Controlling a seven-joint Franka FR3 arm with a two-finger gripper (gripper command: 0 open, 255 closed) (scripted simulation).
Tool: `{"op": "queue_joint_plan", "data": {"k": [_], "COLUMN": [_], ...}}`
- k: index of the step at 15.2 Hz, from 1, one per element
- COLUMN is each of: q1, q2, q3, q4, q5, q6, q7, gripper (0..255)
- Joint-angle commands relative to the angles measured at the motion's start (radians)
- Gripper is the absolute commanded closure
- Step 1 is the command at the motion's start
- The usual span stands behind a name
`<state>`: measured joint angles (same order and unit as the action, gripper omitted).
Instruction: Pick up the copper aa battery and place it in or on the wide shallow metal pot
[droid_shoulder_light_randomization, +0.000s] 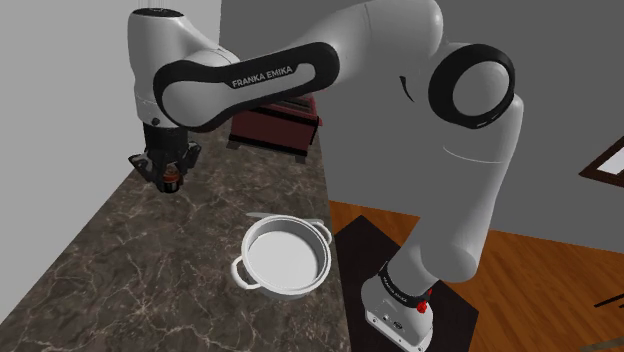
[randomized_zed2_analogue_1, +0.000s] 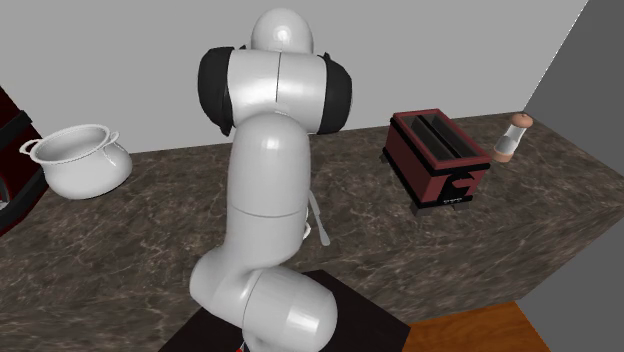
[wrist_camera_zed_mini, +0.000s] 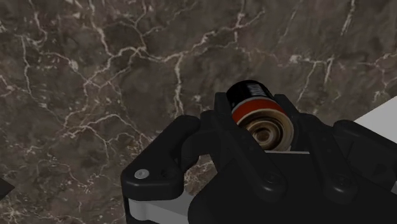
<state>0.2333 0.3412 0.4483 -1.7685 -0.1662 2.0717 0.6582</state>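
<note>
I see dark red toaster (randomized_zed2_analogue_1: 440, 157) right of centre in second exterior view, on dark veined marble counter (randomized_zed2_analogue_1: 120, 250). Small shaker (randomized_zed2_analogue_1: 512, 138) upper right, near toaster, not touching. Wooden floor (droid_shoulder_light_randomization: 560, 270) lower right of shoulder view.

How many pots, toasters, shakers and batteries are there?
pot: 1
toaster: 1
shaker: 1
battery: 1
Total: 4
Not counted: the dark red thing cut off at the second exterior view's left edge.
</note>
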Motion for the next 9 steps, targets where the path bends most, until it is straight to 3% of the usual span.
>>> {"op": "queue_joint_plan", "data": {"k": [1, 3, 9], "q1": [-0.002, -0.003, -0.055], "q2": [-0.008, -0.015, -0.266], "q3": [0.002, 0.003, 0.029], "q4": [0.015, 0.024, -0.297], "q5": [0.005, 0.009, 0.126], "q6": [-0.022, -0.038, 0.059], "q7": [-0.006, -0.008, -0.063], "gripper": [255, 255, 255]}}
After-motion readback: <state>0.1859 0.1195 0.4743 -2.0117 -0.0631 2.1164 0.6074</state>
